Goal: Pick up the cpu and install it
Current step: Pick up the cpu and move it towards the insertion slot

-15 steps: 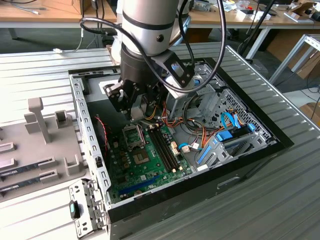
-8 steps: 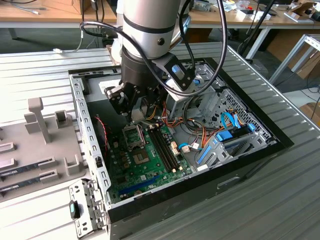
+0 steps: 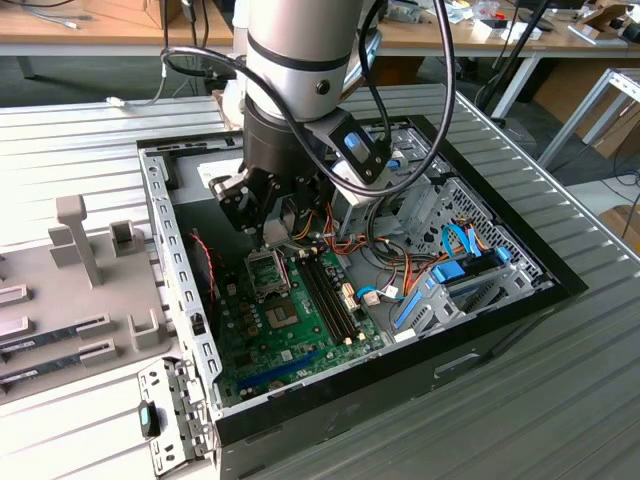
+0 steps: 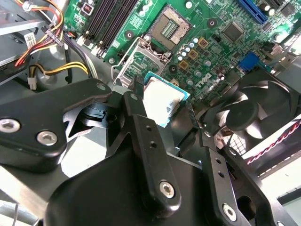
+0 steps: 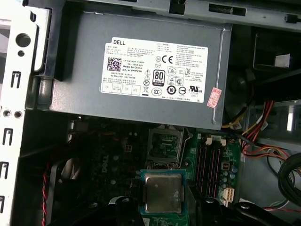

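The cpu point(image 5: 163, 192), a small square chip with a silvery lid and thin green rim, is held by its edges between black fingers point(image 5: 133, 200) in both wrist views. My gripper point(image 4: 163, 102) is shut on the cpu point(image 4: 160, 96) and hangs just above the green motherboard point(image 3: 262, 335). The open socket point(image 5: 165, 147) with its raised metal frame lies a short way beyond the chip, and nothing sits in the socket point(image 4: 176, 28). In the exterior view my gripper point(image 3: 264, 232) hovers over the socket point(image 3: 268, 272) inside the open computer case point(image 3: 185, 300).
A grey power supply point(image 5: 141, 70) lies behind the socket. Black memory slots point(image 3: 330, 290) run beside it. A black fan point(image 4: 247, 115) sits close to the fingers. Coloured cables point(image 3: 395, 265) and blue drive brackets point(image 3: 450, 280) take up the exterior view's right. A grey parts fixture point(image 3: 75, 270) stands left.
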Available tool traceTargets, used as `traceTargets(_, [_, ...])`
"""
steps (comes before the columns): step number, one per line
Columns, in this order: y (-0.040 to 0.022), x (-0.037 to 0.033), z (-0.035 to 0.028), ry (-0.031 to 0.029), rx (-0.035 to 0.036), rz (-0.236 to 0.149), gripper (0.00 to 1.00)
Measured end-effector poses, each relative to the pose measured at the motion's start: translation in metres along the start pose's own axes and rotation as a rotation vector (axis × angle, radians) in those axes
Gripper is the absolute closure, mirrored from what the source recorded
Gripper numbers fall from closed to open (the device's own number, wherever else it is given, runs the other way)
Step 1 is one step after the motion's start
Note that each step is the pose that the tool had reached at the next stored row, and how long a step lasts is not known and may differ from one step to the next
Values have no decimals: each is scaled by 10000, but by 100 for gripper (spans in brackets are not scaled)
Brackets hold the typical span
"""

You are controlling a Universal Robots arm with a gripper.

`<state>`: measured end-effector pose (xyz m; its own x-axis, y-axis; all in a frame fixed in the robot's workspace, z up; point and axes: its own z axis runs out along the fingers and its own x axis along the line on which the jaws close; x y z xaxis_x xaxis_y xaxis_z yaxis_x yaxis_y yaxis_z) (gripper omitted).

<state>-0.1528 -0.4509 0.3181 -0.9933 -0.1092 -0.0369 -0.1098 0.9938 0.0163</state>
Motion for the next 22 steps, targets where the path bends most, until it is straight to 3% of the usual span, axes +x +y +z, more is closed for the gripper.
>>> traceTargets(22, [-50, -32, 88, 0, 8, 0, 53])
